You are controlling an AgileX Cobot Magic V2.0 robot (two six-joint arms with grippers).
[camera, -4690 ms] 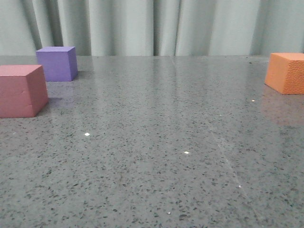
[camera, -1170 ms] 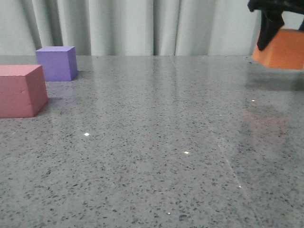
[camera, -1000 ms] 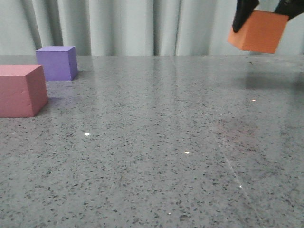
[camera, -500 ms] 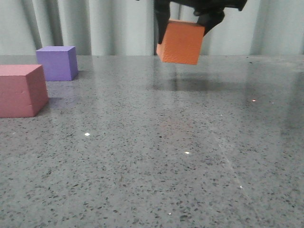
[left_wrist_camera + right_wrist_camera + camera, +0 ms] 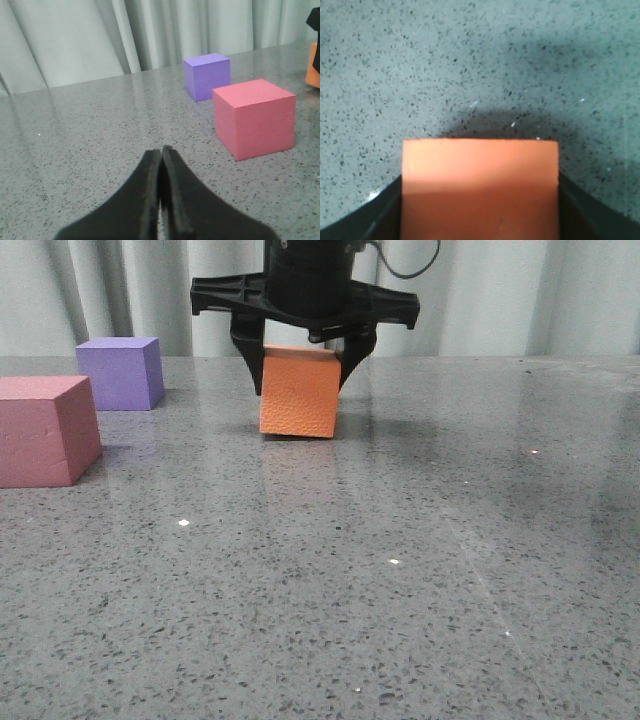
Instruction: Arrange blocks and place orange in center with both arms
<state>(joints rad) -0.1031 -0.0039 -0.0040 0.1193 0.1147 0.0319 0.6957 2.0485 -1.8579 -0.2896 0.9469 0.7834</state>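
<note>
Right gripper point(image 5: 300, 375) clamped on orange cube point(image 5: 298, 392); contact with table point(image 5: 420, 540) hard to judge. Left gripper point(image 5: 161, 165) pressed shut, empty. Pink-red cube point(image 5: 45, 430) cut off at frame edge.

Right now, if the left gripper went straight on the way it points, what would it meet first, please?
Probably nothing: the left gripper, shut, points over bare table toward the curtain; the pink-red cube sits off to the side.

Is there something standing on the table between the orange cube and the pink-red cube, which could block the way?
Nothing visible does. The front view shows bare table between the orange cube, held by the right gripper, and the pink-red cube. The purple cube stands farther back.
</note>
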